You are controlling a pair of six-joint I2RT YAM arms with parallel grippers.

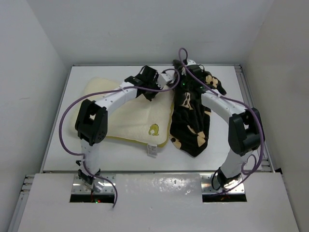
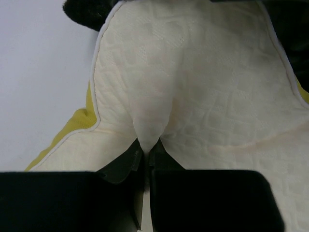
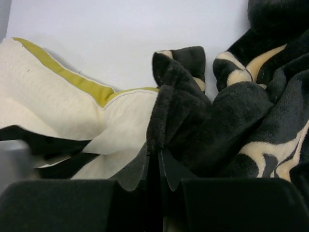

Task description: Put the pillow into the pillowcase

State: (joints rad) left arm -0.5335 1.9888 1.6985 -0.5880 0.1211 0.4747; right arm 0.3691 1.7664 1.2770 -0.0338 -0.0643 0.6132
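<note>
The cream pillow (image 1: 128,118) lies flat at left centre of the table, its yellow logo (image 1: 153,129) and white tag (image 1: 151,151) toward the near edge. Against its right side lies the crumpled black pillowcase (image 1: 193,125) with tan flowers. At the far right corner of the pillow, my left gripper (image 1: 164,79) is shut on a pinch of cream pillow fabric (image 2: 203,87), as the left wrist view shows at the gripper (image 2: 146,150). Close beside it, my right gripper (image 1: 181,79) (image 3: 157,152) is shut on a fold of the pillowcase edge (image 3: 217,130), with the pillow (image 3: 53,111) to its left.
The white table (image 1: 231,96) is boxed in by pale walls at the back and both sides. Purple cables (image 1: 67,121) loop off both arms. Bare tabletop shows behind the pillow and to the right of the pillowcase.
</note>
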